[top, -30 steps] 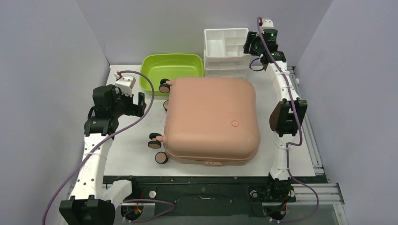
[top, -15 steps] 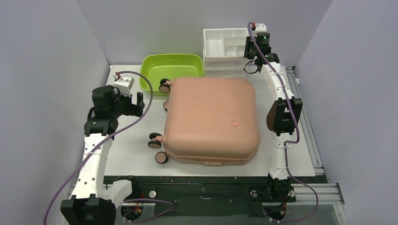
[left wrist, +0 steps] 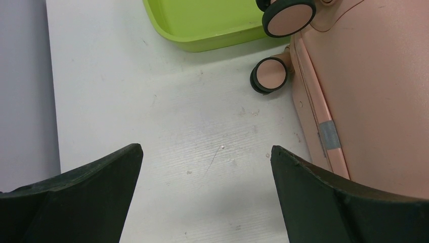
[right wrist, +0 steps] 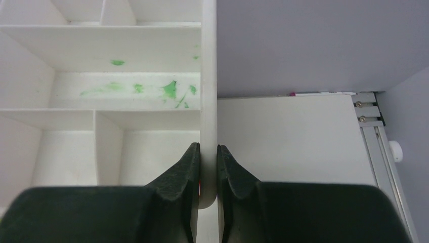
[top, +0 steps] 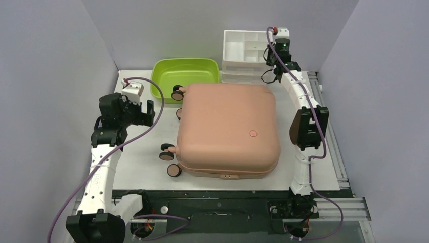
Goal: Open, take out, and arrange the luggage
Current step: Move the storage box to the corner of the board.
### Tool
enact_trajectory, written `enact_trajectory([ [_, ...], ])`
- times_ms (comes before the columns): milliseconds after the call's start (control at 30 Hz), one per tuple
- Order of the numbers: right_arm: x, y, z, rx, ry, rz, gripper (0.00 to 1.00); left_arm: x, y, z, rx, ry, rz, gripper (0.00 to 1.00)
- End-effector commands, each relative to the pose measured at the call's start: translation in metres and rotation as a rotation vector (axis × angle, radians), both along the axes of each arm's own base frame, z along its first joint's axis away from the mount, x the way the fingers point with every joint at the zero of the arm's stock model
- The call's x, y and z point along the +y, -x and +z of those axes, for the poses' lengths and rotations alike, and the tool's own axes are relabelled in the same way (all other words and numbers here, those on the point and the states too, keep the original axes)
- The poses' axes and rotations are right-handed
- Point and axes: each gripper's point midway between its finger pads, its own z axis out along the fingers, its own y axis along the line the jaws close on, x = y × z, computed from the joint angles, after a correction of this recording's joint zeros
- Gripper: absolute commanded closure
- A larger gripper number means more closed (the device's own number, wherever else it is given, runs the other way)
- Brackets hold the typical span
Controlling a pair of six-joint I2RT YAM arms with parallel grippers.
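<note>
Both jaws off the luggage (top: 227, 129)

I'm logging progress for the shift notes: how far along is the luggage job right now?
Done: nothing yet; the luggage lies shut on the table. In hand: the right gripper is clamped on the side wall of the white organizer, not on the luggage; the left gripper hangs open over bare table beside the luggage. Left: opening, taking out and arranging, all of it.
</note>
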Motion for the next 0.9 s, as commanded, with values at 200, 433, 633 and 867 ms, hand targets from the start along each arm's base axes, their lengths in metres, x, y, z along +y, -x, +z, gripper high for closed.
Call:
enact_trajectory([
  [200, -0.099, 0.052, 0.044, -0.041, 0.085, -0.249, 1.0, 0.002, -0.005, 0.021, -0.084, 0.012, 0.01, 0.04],
  [433, -0.153, 0.085, 0.042, 0.023, 0.115, -0.385, 1.0, 0.002, -0.001, 0.023, -0.094, 0.011, 0.01, 0.04],
  [633, -0.188, 0.131, 0.037, 0.05, 0.126, -0.456, 1.0, 0.001, -0.002, 0.027, -0.098, 0.015, 0.01, 0.04],
  [867, -0.207, 0.178, 0.042, 0.072, 0.156, -0.47, 1.0, 0.001, -0.001, 0.031, -0.107, 0.017, 0.011, 0.04],
])
